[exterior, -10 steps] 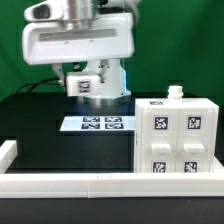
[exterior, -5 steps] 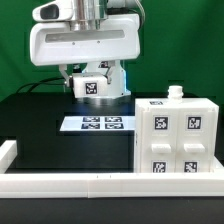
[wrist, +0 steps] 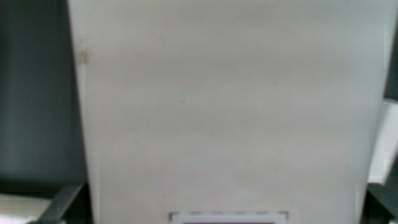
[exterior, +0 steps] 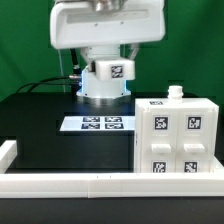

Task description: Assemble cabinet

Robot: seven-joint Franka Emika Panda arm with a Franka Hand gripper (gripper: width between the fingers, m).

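The cabinet [exterior: 178, 135] stands upright on the black table [exterior: 40, 110], at the exterior view's right and close behind the white front rail [exterior: 90, 185]. Its near face is split into two tall doors, each with two black-and-white tags. Another tag lies on its top, and a small white peg [exterior: 176, 92] stands on the top near the back edge.

Farthest to the cabinet's left, the rail turns a corner and runs back along the table's edge. Nearer, just beside the cabinet's left wall, the marker board [exterior: 97, 123] lies flat. Nearer than that board, about as far forward as the cabinet, a small tagged cube [exterior: 112, 70] hangs in front of the robot's white base [exterior: 100, 90]. The robot arm [exterior: 105, 25] holds the cube up in its gripper, left of the cabinet and well clear of it.

In the wrist view a plain pale panel [wrist: 222, 110] fills nearly everything, and it belongs to the held cube. The gripper [wrist: 222, 198] shows only as two dark shapes at the panel's sides, and it holds the cube.
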